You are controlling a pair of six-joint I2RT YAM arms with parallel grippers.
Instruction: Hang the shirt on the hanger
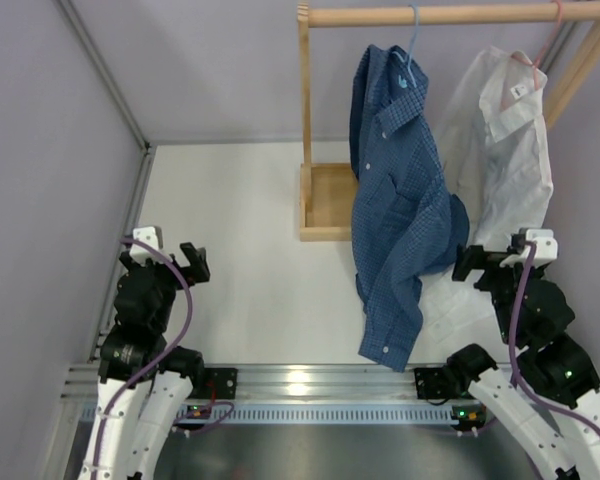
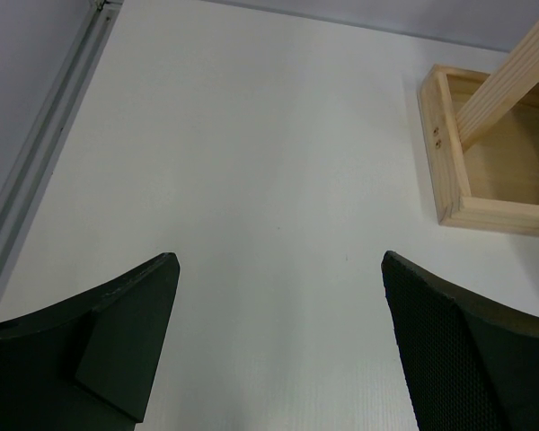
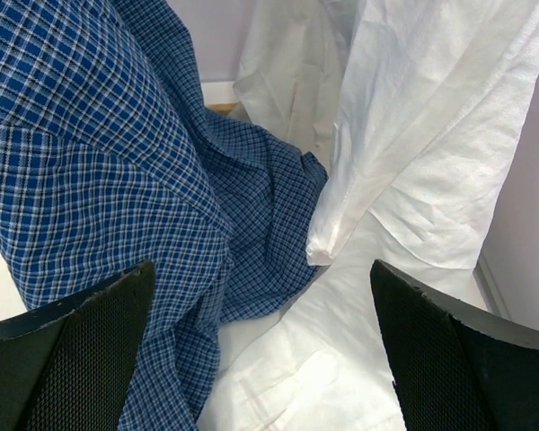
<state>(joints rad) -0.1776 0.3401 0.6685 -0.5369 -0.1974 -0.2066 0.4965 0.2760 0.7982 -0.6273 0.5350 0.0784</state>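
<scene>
Shirt location: the dark blue finely checked button-up shirt (image 1: 395, 200) hangs by its collar on the thin light blue wire hanger (image 1: 410, 55).
Reason: the hook sits over the light wooden rail (image 1: 460, 14), so the rail carries the weight and the task looks about done.
Shirt look: it is twisted and lopsided, the hem is near the white surface (image 1: 250, 250), and its lower folds touch the white collared shirt (image 1: 500, 130).
Left gripper (image 1: 194, 262): wide open and empty, well apart from the shirt.
Right gripper (image 3: 262, 269): wide open with nothing held, near both shirts' lower folds.
</scene>
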